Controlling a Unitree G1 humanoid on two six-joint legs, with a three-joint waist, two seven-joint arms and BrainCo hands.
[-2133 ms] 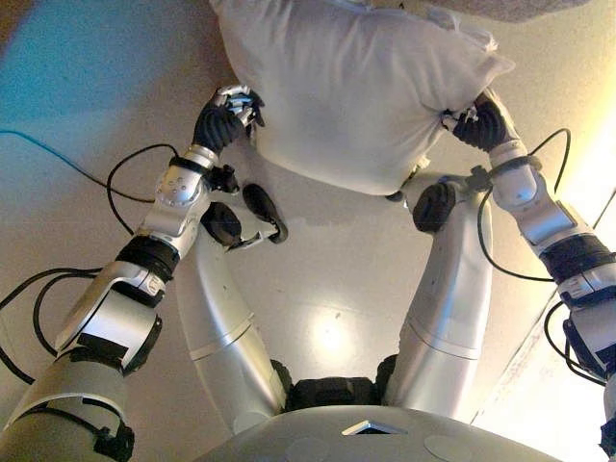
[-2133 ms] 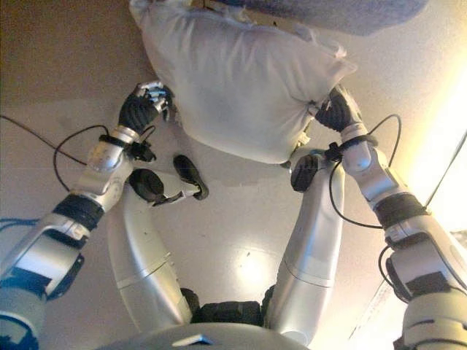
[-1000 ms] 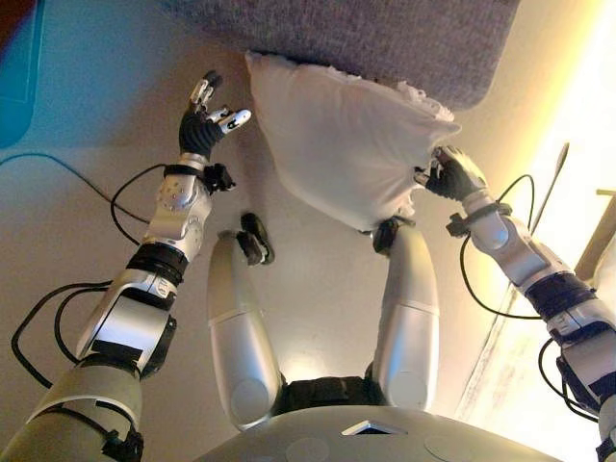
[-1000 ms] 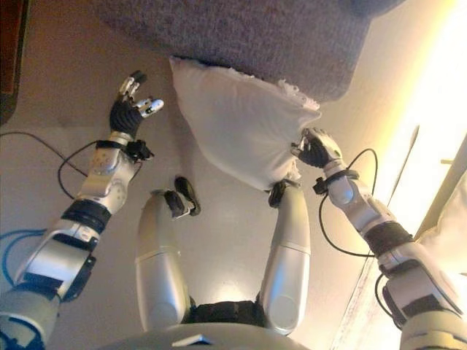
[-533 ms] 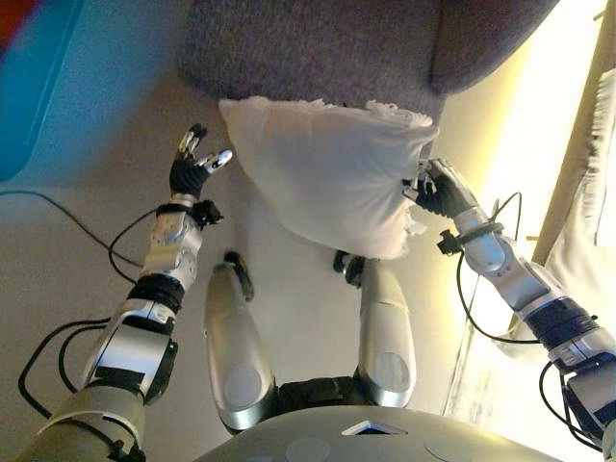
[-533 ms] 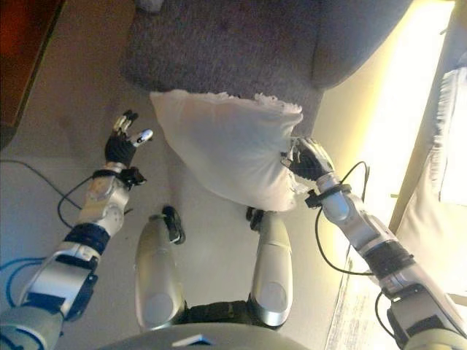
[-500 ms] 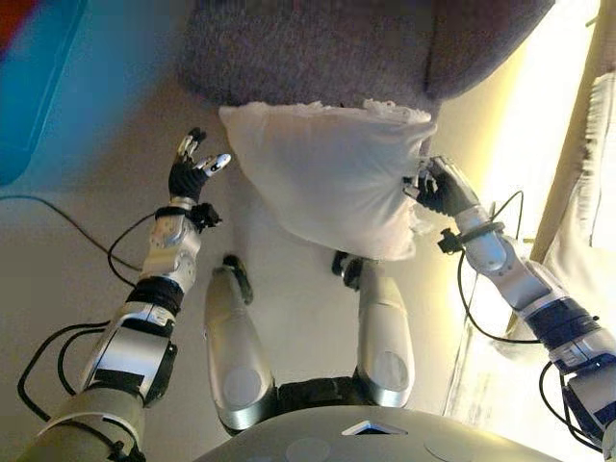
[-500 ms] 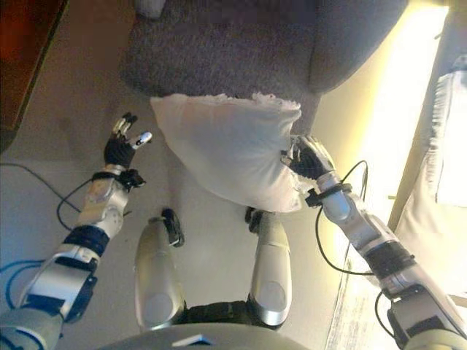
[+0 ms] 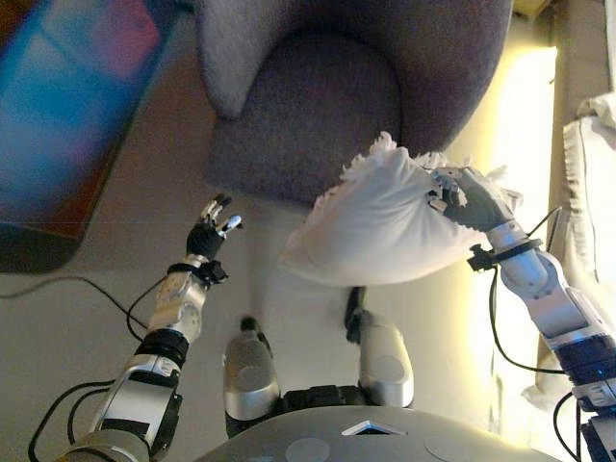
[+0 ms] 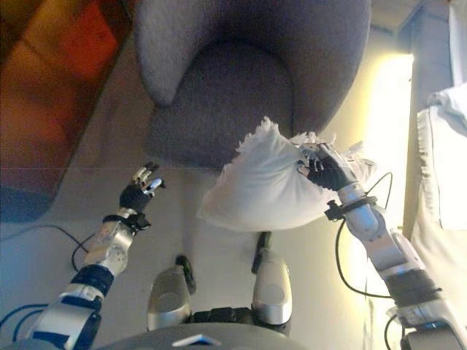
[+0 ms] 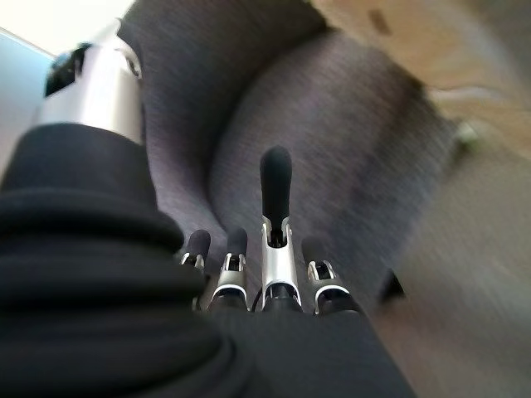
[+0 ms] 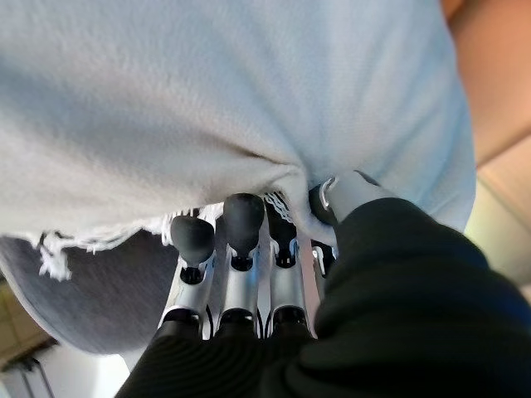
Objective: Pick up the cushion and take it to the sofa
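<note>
A white fringed cushion (image 9: 380,226) hangs in the air in front of the grey sofa chair's seat (image 9: 308,115). My right hand (image 9: 467,197) is shut on the cushion's right edge, fingers curled into the cloth (image 12: 241,220). The cushion's upper corner overlaps the seat's front right edge. My left hand (image 9: 210,234) is held up to the cushion's left, open and holding nothing, well apart from it. In the left wrist view its fingers (image 11: 274,215) point at the grey seat (image 11: 332,141).
The grey chair's curved back and arms (image 10: 321,51) wrap round the seat. A dark low piece of furniture (image 9: 67,125) stands on the left. A white fringed cloth (image 9: 587,173) hangs at the far right by a bright strip of floor.
The view has tilted up, showing most of the chair. My right hand has carried the cushion up and to the right, nearer the seat. The left hand stays free and open.
</note>
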